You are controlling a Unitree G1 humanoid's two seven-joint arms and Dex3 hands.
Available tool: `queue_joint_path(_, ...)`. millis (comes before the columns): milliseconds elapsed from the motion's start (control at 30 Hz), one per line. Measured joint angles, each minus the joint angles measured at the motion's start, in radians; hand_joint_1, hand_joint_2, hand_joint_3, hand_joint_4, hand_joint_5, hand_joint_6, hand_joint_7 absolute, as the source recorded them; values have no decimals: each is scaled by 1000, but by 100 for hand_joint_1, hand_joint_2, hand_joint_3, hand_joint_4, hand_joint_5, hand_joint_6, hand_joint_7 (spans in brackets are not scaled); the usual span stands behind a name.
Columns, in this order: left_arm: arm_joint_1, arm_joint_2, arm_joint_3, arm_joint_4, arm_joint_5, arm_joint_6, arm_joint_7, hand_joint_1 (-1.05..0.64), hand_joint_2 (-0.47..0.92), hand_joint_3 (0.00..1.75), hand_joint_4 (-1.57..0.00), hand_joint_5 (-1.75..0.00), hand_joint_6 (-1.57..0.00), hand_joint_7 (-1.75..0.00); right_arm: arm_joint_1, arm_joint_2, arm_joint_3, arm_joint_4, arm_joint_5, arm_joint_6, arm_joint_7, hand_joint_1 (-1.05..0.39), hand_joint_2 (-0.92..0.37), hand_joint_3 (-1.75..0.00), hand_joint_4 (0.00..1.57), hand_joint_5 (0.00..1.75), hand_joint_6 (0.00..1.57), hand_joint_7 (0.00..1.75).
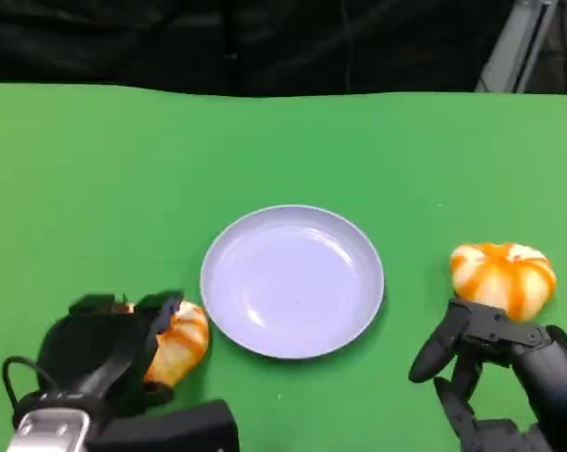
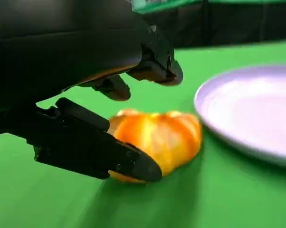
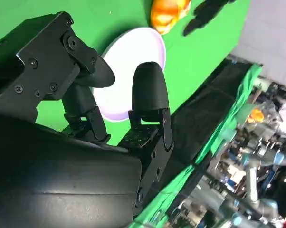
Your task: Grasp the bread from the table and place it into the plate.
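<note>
An orange-and-white bread (image 1: pixel 182 341) lies on the green table just left of the round white plate (image 1: pixel 293 281). My left hand (image 1: pixel 105 353) reaches over it from the left. In the left wrist view the bread (image 2: pixel 157 137) sits on the table between my left hand's (image 2: pixel 86 90) spread fingers, one low finger (image 2: pixel 105 154) along its near side and the others raised above it. The plate (image 2: pixel 257 109) holds nothing. A second bread (image 1: pixel 503 275) lies right of the plate. My right hand (image 1: pixel 495 363) hangs just in front of it, fingers apart, holding nothing.
The green table (image 1: pixel 123 169) ends at a dark curtain at the back. The right wrist view looks past my right hand (image 3: pixel 86 133) to the plate (image 3: pixel 128 71) and the far bread (image 3: pixel 169 14), with lab clutter beyond the table edge.
</note>
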Motion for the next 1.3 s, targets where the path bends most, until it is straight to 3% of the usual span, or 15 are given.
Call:
queue_joint_path(433, -123, 1, -73, 157, -27, 77, 8, -41, 92, 25, -64, -40, -72, -8, 2, 1, 1, -1, 0, 0, 0, 5, -33, -131, 80, 164, 75, 136)
queue_joint_path(467, -124, 1, -73, 158, -35, 78, 8, -35, 92, 24, -68, -54, -82, -8, 2, 1, 1, -1, 0, 0, 0, 5, -33, -131, 80, 164, 75, 136)
queue_joint_path(500, -124, 1, -68, 158, -59, 72, 9, -29, 92, 22, -65, -84, -91, -6, 2, 1, 1, -1, 0, 0, 0, 4, -33, -131, 80, 164, 75, 136)
queue_joint_path(600, -119, 11, -34, 157, -136, 17, 49, -24, 92, 20, -67, -116, -103, -5, 2, 1, 0, -1, 0, 0, 0, 4, -33, -130, 80, 164, 75, 136)
queue_joint_path(767, -99, 30, -22, 158, -184, -34, 109, -23, 92, 23, -64, -122, -105, -4, 1, 1, -2, -1, 0, 0, 0, 4, -34, -130, 81, 164, 75, 136)
queue_joint_path(1067, -73, 37, -8, 159, -242, -98, 204, -17, 91, 23, -76, -127, -120, -9, 0, 0, -3, -1, 0, 0, 0, 5, -34, -130, 80, 163, 75, 136)
queue_joint_path(1100, -71, 37, -6, 160, -243, -104, 210, -16, 84, 34, -82, -155, -110, -57, 0, 0, -3, -1, 0, 0, 0, 5, -34, -130, 80, 163, 75, 136)
queue_joint_path(1133, -64, 37, -1, 160, -245, -114, 233, -16, 73, 54, -84, -165, -95, -99, -1, 1, -2, -1, 0, 0, 0, 5, -34, -130, 80, 163, 75, 136)
queue_joint_path(1167, -52, 36, 7, 159, -247, -130, 279, -15, 64, 72, -85, -170, -86, -122, -1, 1, -2, -2, 0, 1, 1, 5, -34, -130, 80, 164, 75, 136)
queue_joint_path(1200, -43, 36, 17, 153, -248, -144, 322, -16, 58, 88, -84, -173, -81, -137, -2, 0, -3, -2, 0, 2, 1, 5, -34, -130, 81, 164, 75, 136)
queue_joint_path(1300, -24, 36, 43, 108, -238, -161, 417, -15, 54, 99, -84, -174, -78, -147, -2, 0, -3, -3, 1, 4, 2, 6, -34, -131, 82, 165, 75, 136)
